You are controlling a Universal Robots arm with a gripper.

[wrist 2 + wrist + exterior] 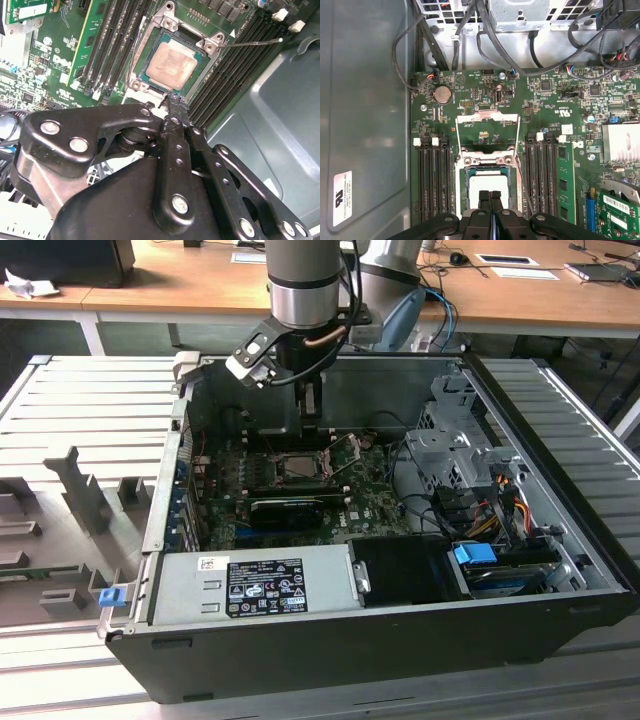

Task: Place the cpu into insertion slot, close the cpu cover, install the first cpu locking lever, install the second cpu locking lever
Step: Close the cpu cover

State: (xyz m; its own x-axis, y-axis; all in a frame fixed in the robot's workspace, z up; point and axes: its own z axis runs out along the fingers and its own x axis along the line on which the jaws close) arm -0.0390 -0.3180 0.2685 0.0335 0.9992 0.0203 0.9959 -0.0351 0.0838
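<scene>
Chip (172, 62) sits in the socket (162, 22), cover (487, 118) standing open. Gripper (491, 196) hangs over the socket's edge, fingers pinched together, empty.

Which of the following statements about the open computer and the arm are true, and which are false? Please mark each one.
1. The cpu lies in the insertion slot. True.
2. The cpu cover is closed over the chip. False: it is swung open and the chip's top is bare.
3. The gripper has its fingers spread wide apart. False: they are shut together, just over the socket.
4. Long black memory slots run along both sides of the socket. True.
5. The gripper carries the chip in the air. False: the chip rests in the socket.
</scene>
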